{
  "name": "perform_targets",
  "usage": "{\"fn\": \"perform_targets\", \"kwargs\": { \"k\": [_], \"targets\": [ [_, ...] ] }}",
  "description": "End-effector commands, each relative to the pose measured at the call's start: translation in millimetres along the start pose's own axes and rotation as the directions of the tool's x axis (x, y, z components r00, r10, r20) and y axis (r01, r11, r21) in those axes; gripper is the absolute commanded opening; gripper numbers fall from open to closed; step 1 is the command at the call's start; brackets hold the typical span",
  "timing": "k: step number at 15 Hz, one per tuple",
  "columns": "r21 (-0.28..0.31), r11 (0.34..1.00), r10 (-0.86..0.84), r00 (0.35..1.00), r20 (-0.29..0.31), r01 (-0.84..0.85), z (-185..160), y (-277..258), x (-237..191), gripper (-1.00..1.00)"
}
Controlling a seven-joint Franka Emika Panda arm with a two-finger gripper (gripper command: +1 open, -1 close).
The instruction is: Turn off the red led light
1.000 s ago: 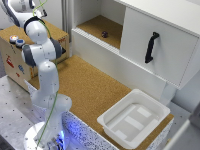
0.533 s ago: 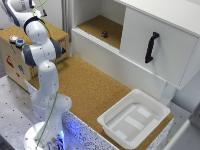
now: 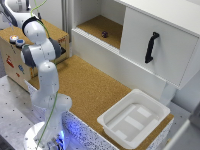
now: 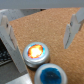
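text: none legible | labels: none | red marks on wooden box [image 3: 11, 62]: unreadable

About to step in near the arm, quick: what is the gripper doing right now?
Gripper: open, holding nothing; its fingers stand apart above the red led light.

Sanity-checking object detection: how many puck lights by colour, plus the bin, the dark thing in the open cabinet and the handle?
Red lights: 1, the red led light, glowing.
Blue lights: 1, the blue light.
White bins: 1, the bin.
Small dark objects in the cabinet: 1, the dark object, too small to identify.
Black handles: 1, the handle.
Total: 5.
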State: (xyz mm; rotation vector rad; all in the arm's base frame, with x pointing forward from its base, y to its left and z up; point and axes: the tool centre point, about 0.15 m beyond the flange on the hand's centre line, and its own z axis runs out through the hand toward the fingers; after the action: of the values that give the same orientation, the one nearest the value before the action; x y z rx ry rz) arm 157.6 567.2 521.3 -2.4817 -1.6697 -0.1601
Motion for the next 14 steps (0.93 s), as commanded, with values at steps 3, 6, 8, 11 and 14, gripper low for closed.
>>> {"fn": "perform_targets", "kwargs": {
  "k": [3,6,8,11,14],
  "targets": [
    [-0.125,0.987,-0.091,0.993,0.074,0.100,21,-38,38,-1.00],
    [-0.114,0.985,-0.122,0.989,0.086,0.132,29,-38,39,-1.00],
    [-0.101,0.984,-0.137,0.986,0.092,0.146,33,-37,38,-1.00],
    [-0.082,0.985,-0.144,0.983,0.114,0.154,43,-33,34,-1.00],
    [-0.072,0.988,-0.126,0.985,0.116,0.135,55,-24,35,-1.00]
  ]
}}
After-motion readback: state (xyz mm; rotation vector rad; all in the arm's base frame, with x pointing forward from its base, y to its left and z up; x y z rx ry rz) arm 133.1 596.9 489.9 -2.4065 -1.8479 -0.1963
